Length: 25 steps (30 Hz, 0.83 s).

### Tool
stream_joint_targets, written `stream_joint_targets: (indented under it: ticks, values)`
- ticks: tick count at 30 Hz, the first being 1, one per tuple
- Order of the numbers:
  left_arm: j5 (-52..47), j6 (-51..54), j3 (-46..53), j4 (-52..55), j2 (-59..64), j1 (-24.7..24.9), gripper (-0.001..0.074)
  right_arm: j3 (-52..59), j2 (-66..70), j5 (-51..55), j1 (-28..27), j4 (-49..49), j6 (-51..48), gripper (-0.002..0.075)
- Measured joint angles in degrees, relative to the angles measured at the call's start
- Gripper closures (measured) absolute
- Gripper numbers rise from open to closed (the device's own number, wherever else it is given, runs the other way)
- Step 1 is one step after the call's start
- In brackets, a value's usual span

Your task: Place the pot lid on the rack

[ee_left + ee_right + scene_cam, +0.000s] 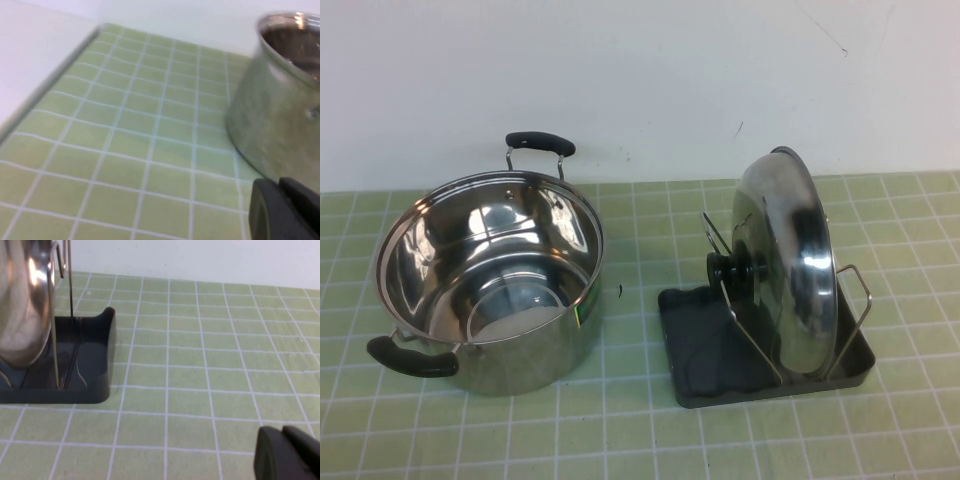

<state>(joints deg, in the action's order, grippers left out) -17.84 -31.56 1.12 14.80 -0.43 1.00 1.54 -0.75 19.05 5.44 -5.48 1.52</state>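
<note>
On the rack (690, 385), the pot lid (790, 260) stands upright; both claws are shut and empty.

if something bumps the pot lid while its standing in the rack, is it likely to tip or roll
Probably not easily. The pot lid stands on edge between the wire loops of the rack, which should check tipping. Being round and mirror-smooth, it could roll or slide along the slot if pushed edgewise. Neither the left gripper nor the right gripper is touching it.
</note>
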Motion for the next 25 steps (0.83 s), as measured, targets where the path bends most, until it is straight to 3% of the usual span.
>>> stream_joint_targets:
  ticks: [6,20,25]
  values:
    - [-0.1,7.9,0.0,-9.0,-0.2,0.0,0.0735,0.0,0.0,0.0,0.0,0.0,0.0,0.0716]
    - [-0.1,8.6,0.0,-8.1,-0.3,0.0,0.0736,0.0,0.0,0.0,0.0,0.0,0.0,0.0716]
    - [-0.1,15.7,0.0,-9.9,-0.3,0.0,0.0736,0.0,0.0,0.0,0.0,0.0,0.0,0.0716]
